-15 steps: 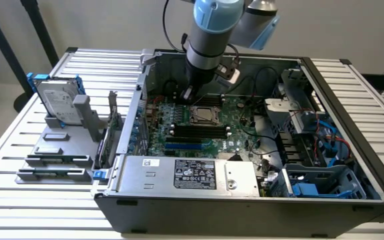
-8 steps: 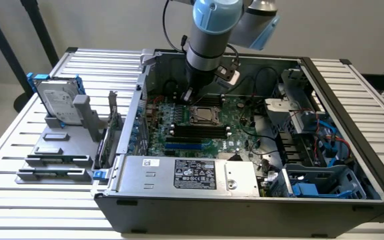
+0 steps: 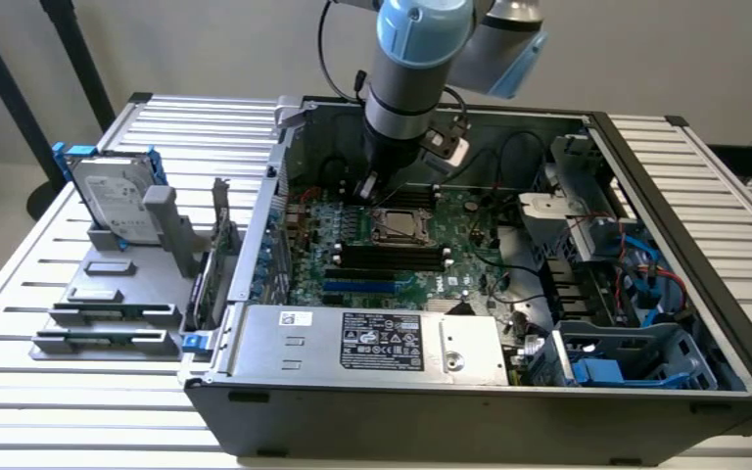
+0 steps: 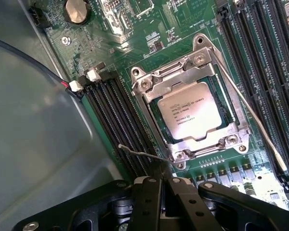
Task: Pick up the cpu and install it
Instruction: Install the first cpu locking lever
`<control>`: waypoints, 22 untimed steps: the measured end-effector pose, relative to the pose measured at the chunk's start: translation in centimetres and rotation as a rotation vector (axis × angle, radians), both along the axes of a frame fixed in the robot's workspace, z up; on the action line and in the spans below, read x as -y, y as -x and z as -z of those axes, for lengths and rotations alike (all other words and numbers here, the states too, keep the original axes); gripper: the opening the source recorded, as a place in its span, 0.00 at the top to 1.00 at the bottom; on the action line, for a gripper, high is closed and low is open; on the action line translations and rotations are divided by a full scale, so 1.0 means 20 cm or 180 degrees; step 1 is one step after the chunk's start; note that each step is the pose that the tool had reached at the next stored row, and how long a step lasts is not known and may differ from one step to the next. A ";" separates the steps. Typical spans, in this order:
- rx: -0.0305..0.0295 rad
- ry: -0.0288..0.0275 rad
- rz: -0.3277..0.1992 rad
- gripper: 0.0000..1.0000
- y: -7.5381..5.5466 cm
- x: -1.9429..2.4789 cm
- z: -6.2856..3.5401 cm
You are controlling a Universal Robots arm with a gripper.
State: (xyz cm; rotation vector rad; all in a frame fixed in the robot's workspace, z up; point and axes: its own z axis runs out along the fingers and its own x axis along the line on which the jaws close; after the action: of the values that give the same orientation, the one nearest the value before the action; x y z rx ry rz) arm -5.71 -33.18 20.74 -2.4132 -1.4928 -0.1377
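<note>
Cpu [image 4: 190, 117] in motherboard [image 4: 149, 43] socket, clenched empty gripper [image 4: 164, 192] above, case on slatted table [image 3: 36, 294].

A: Where does the cpu [image 4: 191, 117] sit?
B: Flat in the motherboard socket [image 4: 190, 108], framed by the metal load plate.
A: Appearance?
B: Square, silver-grey lid facing up, dark printed text, edges aligned with the frame, nothing touching it.

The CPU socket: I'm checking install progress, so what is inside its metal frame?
The cpu lies inside the socket frame, its printed silver top showing through the opening. The frame's edges cover the chip's rim, and the contacts beneath it are hidden.
</note>
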 end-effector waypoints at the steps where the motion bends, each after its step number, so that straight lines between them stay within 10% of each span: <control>1: 0.0000 0.0001 0.0000 0.89 0.00 -0.003 0.001; 9: -0.0001 0.0044 0.0000 0.89 0.00 -0.008 0.005; 22: 0.0000 0.0062 0.0000 0.89 -0.02 -0.010 0.013</control>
State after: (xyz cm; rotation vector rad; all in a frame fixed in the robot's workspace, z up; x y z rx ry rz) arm -5.31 -32.98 20.48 -2.4284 -1.5008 -0.1236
